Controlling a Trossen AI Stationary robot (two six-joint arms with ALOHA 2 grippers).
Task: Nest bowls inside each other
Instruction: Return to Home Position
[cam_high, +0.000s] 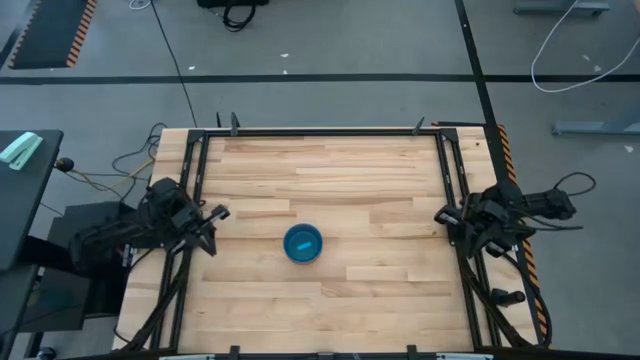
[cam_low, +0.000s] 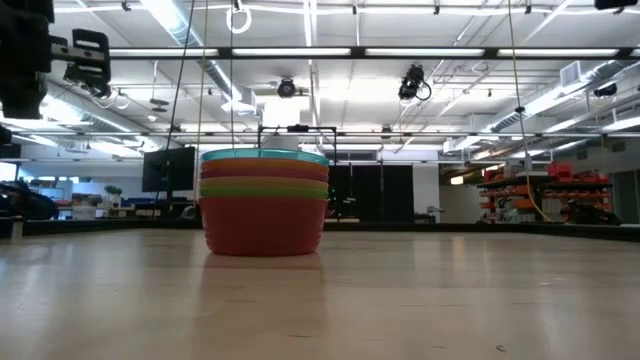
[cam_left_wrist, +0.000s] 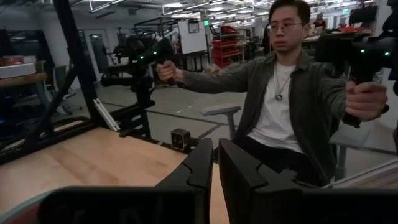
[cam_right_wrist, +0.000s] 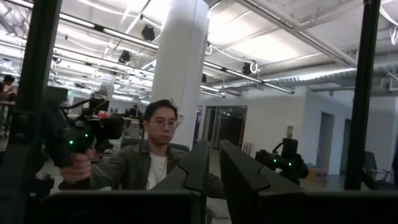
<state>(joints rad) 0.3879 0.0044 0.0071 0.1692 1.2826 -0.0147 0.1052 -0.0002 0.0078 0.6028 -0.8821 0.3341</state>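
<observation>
Bowls nested at table centre, well apart from left gripper, right gripper; left shut, right slightly open.

Bright, even light from ceiling strip lamps, which glare in my low view; the bowls cast only a faint shadow on the table

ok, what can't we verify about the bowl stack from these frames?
High view: the blue bowl covers everything beneath; count hidden.
Low view: the stack shows nested bowls only as rim bands; a purple one can be made out.
Wrist views: left pincer and right pincer, parked at the table sides, point away; only the stack's rim shows, in the left one's lower left corner.
</observation>
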